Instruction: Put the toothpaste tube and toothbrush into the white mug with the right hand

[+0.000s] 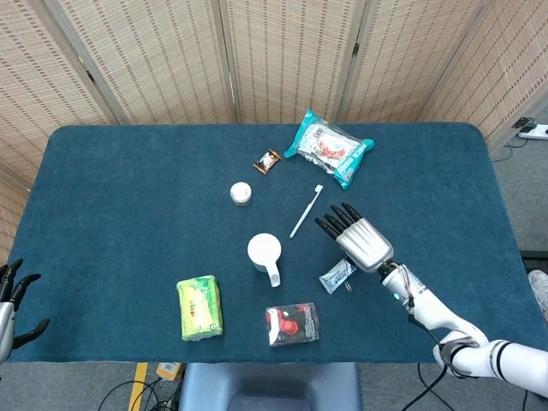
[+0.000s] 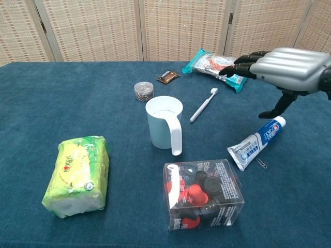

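Two hands show from the head camera: the right hand (image 1: 358, 239) hovers palm down with its fingers spread wide and holding nothing, while the left hand (image 1: 10, 300) sits off the table's (image 1: 128, 188) 8 o'clock corner, fingers apart and empty. Just at the right hand's 7 o'clock lies the toothpaste tube (image 1: 336, 276), flat on the cloth beside a paperclip (image 1: 348, 286). At the hand's 10 o'clock the toothbrush (image 1: 306, 211) lies slantwise, head toward 1 o'clock, and the white mug (image 1: 265, 253) stands upright at the hand's 9 o'clock, handle toward 5 o'clock. Open blue cloth stretches from the hand to the table's 3 o'clock edge, and a bare lane runs between mug and tube. From the chest camera, the right hand (image 2: 287, 67) floats above the tube (image 2: 257, 142), thumb pointing down near its cap but apart from it. A clear box of red and black pieces (image 2: 204, 194) sits at the tube's 8 o'clock, close to the near edge. Behind the mug (image 2: 164, 122) stand a small jar (image 2: 144, 91) and a brown sachet (image 2: 168, 77); a teal snack packet (image 2: 219, 63) lies near the far edge, partly behind the fingertips. A green tissue pack (image 2: 78, 174) lies well off at the mug's 8 o'clock.
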